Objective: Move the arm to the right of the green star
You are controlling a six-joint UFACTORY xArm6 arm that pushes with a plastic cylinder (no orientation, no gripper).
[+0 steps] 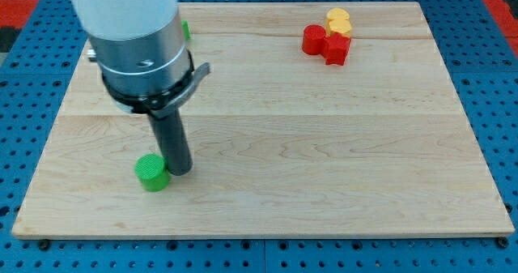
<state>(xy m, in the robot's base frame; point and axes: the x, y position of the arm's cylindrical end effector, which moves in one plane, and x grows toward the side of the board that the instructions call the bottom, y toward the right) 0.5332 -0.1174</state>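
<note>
No gripper is fitted, so nothing can be said of open or shut; only a straight dark rod is carried, and my tip (181,172) is set down on the surface (324,159) just beside the green cylinder (151,173), on its right in the view, touching it or very nearly. The green star is judged to be the small green piece (185,29) seen at the view's top left, almost wholly hidden behind the arm's pale housing, so its shape cannot be confirmed. Well apart, near the view's top right, a red cylinder (313,40), a red block (337,49) of unclear shape and a yellow block (339,20) are clustered, touching one another. With the tip near the view's bottom left, the task is judged not yet done: a path upward, kept to the right of the green piece, would be called for so that nothing is nudged.
</note>
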